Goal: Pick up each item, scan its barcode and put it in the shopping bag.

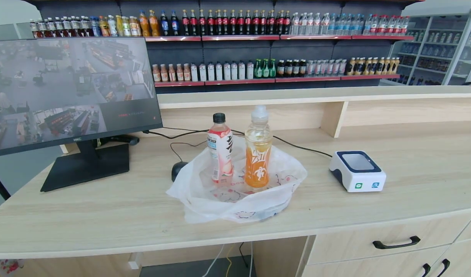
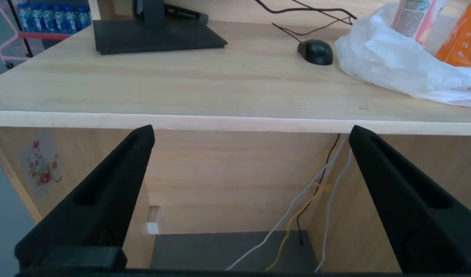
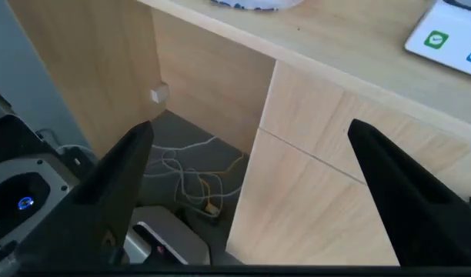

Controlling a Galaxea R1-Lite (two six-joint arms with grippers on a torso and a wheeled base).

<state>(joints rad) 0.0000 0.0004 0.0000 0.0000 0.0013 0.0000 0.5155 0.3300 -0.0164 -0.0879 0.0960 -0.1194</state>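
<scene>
A white plastic shopping bag [image 1: 235, 200] lies open on the wooden counter [image 1: 104, 211], with two bottles standing upright in it: a pink-labelled bottle with a black cap [image 1: 220, 150] and an orange drink bottle with a white cap [image 1: 258, 148]. The white barcode scanner [image 1: 357, 171] sits to the right of the bag. My left gripper [image 2: 247, 200] is open, held below and in front of the counter edge, with the bag [image 2: 397, 58] up at the far side. My right gripper [image 3: 251, 200] is open too, low before the cabinet front, with a corner of the scanner [image 3: 451, 38] above.
A monitor [image 1: 70, 92] on a black stand occupies the counter's left. A black mouse [image 1: 177, 170] and its cable lie just left of the bag. Drawers with black handles [image 1: 396, 243] sit under the counter's right side. Cables hang in the open gap below. Drink shelves line the back wall.
</scene>
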